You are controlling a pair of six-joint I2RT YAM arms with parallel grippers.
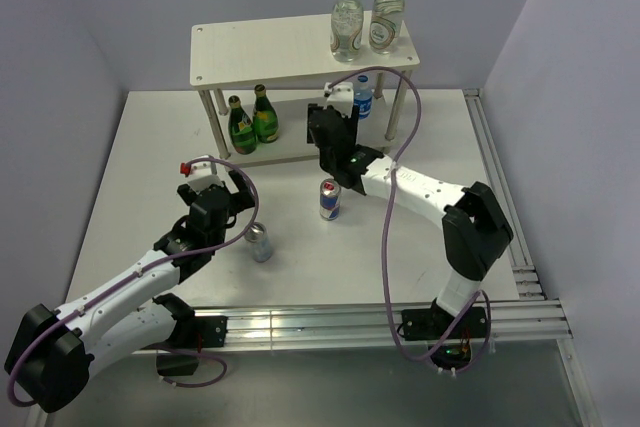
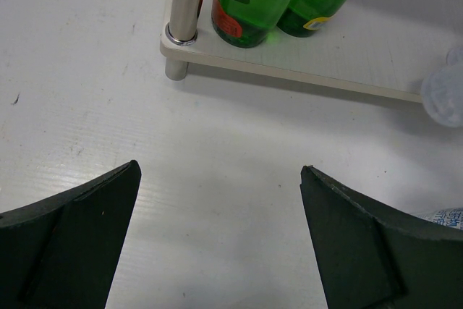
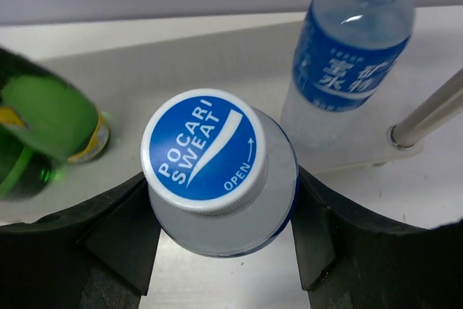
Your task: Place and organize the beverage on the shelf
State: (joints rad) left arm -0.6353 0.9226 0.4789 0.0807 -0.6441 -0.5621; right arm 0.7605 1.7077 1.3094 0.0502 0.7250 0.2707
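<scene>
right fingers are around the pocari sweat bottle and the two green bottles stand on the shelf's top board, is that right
No: the green bottles stand on the lower board of the shelf, not the top one, as the top external view shows. The right fingers are around the Pocari Sweat bottle.

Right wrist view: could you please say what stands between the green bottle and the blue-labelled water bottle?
The Pocari Sweat bottle, held in the right gripper; the right wrist view shows it.
</scene>
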